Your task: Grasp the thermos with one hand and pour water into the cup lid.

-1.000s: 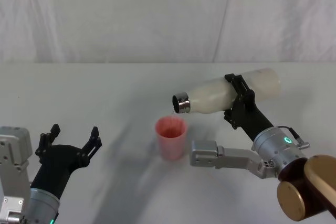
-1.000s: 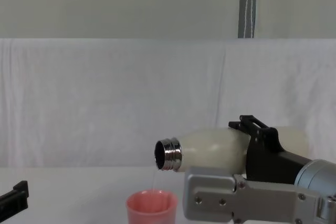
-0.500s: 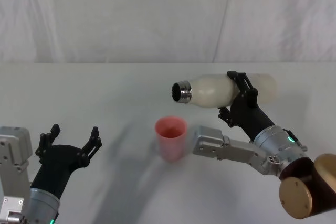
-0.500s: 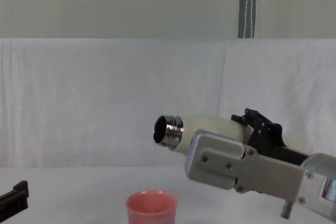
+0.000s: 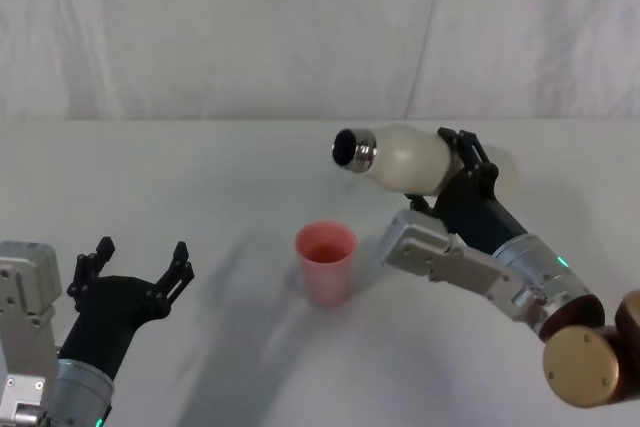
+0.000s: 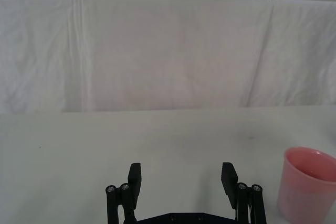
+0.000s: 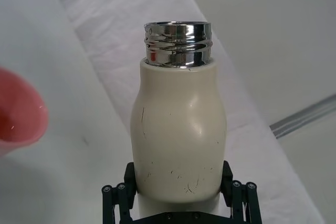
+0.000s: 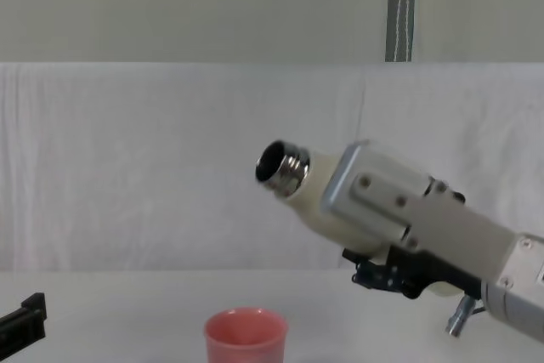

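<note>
**Thermos tipped, mouth above the cup**

The right gripper (image 5: 462, 169) clamps the thermos (image 5: 420, 159) round its cream body, neck angled up, above and just right of the cup lid (image 5: 325, 262). That matte shell looks rigid and grippy; mid-body seems the sane hold. The pink cup looks light, easily knocked. The left gripper (image 5: 135, 267) waits spread wide, empty. White table (image 5: 200, 177), creased cloth backdrop (image 8: 170, 167).

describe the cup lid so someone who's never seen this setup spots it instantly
On the white table, look near the middle, just in front of and below the steel mouth of the cream thermos held tilted by the right gripper. The cup lid stands upright there: a small tapered cup, the one pink thing among white, black and grey.
</note>
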Controlling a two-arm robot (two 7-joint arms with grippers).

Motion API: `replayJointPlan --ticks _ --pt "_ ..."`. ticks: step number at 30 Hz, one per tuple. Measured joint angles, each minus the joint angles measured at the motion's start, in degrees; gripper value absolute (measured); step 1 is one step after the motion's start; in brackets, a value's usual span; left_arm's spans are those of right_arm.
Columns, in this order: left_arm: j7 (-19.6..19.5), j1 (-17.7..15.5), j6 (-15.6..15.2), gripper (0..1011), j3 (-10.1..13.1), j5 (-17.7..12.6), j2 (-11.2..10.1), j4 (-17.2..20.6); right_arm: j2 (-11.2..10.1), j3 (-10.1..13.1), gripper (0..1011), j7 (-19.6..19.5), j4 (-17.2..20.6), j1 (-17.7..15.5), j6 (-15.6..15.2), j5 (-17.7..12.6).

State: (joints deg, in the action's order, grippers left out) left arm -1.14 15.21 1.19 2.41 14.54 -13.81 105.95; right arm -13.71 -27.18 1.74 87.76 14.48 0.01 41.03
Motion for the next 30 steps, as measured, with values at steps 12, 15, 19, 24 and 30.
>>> replayJointPlan --ticks 12,15,19,24,30 --pt "0.0 0.0 0.0 1001 0.0 0.0 0.0 0.0 2.7 5.8 951 4.1 0.6 -1.4 1.9 -13.2" --pt "0.0 0.0 0.0 1001 0.0 0.0 0.0 0.0 3.4 7.4 951 5.1 0.8 -1.8 2.0 -16.9" --pt "0.0 0.0 0.0 1001 0.0 0.0 0.0 0.0 4.4 9.6 951 6.4 0.8 -2.3 2.2 -22.0" --pt "0.0 0.0 0.0 1001 0.0 0.0 0.0 0.0 5.1 11.4 951 7.2 0.6 -2.7 2.3 -26.1" --pt "0.0 0.0 0.0 1001 0.0 0.0 0.0 0.0 6.1 13.9 951 7.9 0.0 -3.3 2.9 -31.9"
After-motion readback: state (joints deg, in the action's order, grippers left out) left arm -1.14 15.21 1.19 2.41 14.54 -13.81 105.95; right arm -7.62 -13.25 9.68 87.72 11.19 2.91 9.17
